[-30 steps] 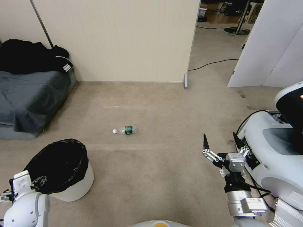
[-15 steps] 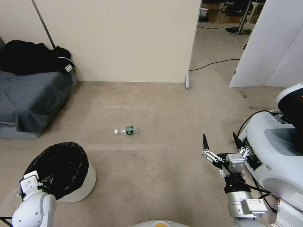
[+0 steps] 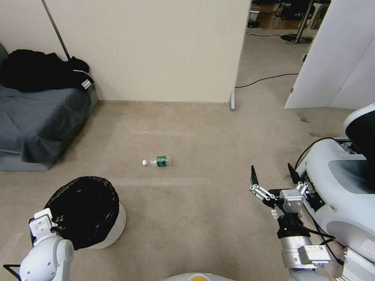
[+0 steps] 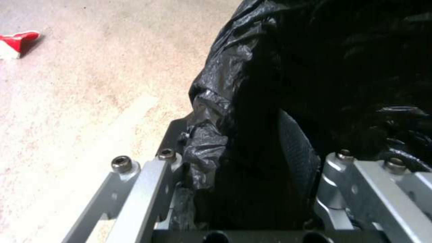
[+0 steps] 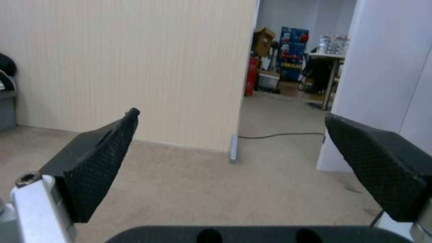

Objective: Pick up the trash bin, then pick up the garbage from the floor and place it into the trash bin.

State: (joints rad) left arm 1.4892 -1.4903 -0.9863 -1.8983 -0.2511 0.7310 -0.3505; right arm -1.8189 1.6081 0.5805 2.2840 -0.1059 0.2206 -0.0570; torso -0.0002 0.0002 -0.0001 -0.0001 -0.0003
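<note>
The trash bin (image 3: 111,230), white with a black bag (image 4: 315,67) folded over its rim, is at the lower left of the head view. My left gripper (image 3: 54,224) is closing on its near rim; in the left wrist view that gripper (image 4: 238,141) has one pad (image 4: 295,148) inside the bag and the other finger outside. The garbage I see is a small plastic bottle (image 3: 157,161) with a green label lying on the carpet ahead, and a red wrapper (image 4: 16,42) on the floor beside the bin. My right gripper (image 3: 271,173) (image 5: 234,158) hangs open and empty at the right.
A grey bed (image 3: 35,121) with black clothes stands at the left. A beige partition wall (image 3: 156,50) closes the far side, with a doorway and a floor cable (image 3: 265,79) to its right. A white machine body (image 3: 343,187) sits close at my right.
The bin and my left gripper on its rim have shifted to the right and nearer. The view drifted slightly. My right arm has not moved.
</note>
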